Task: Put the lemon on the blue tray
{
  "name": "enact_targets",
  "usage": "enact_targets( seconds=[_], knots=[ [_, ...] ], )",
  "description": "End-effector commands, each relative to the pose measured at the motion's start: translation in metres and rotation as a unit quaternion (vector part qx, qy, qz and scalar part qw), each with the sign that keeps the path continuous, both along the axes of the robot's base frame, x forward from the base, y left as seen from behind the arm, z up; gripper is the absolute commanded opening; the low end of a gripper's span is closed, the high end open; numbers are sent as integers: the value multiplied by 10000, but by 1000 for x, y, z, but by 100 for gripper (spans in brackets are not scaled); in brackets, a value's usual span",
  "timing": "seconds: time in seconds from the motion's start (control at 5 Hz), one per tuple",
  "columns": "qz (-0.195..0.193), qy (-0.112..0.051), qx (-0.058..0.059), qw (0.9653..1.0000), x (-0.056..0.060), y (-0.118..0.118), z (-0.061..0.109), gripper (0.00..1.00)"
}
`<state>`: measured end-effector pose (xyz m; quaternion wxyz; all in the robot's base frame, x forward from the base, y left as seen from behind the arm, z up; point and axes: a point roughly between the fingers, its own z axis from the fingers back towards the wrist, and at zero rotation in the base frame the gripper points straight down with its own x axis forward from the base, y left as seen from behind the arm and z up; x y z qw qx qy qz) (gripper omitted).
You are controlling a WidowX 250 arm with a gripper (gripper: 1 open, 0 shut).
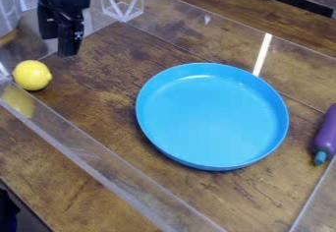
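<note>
While the gripper (67,47) hangs above the wooden table (118,88) with its jaws wide and holding nothing, you see the lemon (31,75) resting near the left edge, just below the fingers and well apart from the blue tray (211,115).

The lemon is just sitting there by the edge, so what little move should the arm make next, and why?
Probably ease the open gripper down and toward the lemon, so the jaws straddle it. The gripper hangs above and just right of the fruit, holding nothing, and the blue tray is empty.
</note>
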<state>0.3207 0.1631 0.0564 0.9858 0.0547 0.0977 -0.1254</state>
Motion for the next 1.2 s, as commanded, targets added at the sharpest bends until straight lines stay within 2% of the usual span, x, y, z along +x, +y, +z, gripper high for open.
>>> enact_targets(
  seconds=[0.0,0.2,0.6,1.0],
  knots=[
    [172,-251,103,9995,1,27,16,100],
    [213,-217,86,9995,-3,34,13,100],
    [200,-158,40,9997,-3,34,9,100],
    [700,-104,63,9975,-5,24,2,100]
  ],
)
